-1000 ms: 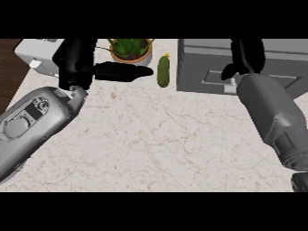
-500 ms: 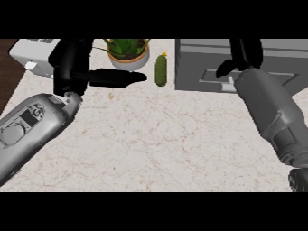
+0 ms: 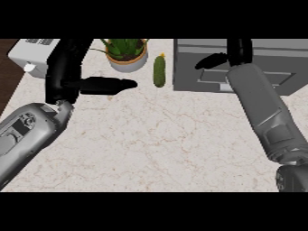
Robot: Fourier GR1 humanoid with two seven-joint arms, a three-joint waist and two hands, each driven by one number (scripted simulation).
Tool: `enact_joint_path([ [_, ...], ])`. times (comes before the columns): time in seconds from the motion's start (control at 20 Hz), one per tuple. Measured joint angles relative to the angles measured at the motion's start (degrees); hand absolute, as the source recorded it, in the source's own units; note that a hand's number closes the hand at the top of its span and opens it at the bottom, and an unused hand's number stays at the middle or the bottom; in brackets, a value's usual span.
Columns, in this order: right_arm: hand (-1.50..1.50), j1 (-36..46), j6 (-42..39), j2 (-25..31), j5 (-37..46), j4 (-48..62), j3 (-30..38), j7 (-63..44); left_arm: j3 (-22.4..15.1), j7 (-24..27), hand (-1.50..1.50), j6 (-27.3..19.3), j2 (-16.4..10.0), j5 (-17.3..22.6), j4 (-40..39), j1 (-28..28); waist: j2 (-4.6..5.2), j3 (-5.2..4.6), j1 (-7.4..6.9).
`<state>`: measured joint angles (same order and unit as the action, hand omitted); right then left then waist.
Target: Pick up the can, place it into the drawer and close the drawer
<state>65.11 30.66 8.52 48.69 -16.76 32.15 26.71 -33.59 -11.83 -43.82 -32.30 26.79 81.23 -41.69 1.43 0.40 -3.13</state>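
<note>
Can not to be found anywhere in the head view: none is seen on the desk [image 3: 156,135], and it may be hidden at the right hand [image 3: 240,50] or lie beyond the upper edge. The right hand is shown over the grey drawer unit [image 3: 276,67] at the far right of the desk. Its top is cut off by the view's edge, so whether it is closed on anything cannot be told. The left hand [image 3: 66,72] is shown open at the far left, fingers straight and pointing away. Its thumb is spread toward a green cucumber-like vegetable [image 3: 160,72], near it but apart. A potted plant [image 3: 126,54] stands just beside the vegetable, and a white appliance [image 3: 31,56] is partly covered by the left hand.

Step in hand, as judged: delivery of the can to the drawer, if the can is indeed carried. To be done well, the can should be lowered upright inside the drawer's walls and released only once it is borne by the drawer floor. The hand should then be lifted straight out before the front is pushed. The left arm is best kept away from vegetable and plant.

Hard to make out: whether the drawer is open or shut, and where its front edge lies.
</note>
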Motion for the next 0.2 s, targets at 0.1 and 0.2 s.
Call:
enact_joint_path([
  [0.1,-1.50,0.59,-1.45,-1.09,-2.85,-0.28,2.16,1.18,0.44,0.31,-1.50,-0.01,0.07,-0.19,-0.20,0.69,-0.08,-0.04,0.35],
  [0.2,-1.50,1.31,-2.37,-1.50,-4.54,-0.13,3.37,1.64,0.95,0.03,-1.50,0.33,-0.07,-0.27,0.28,1.15,-0.13,-0.07,0.51],
])
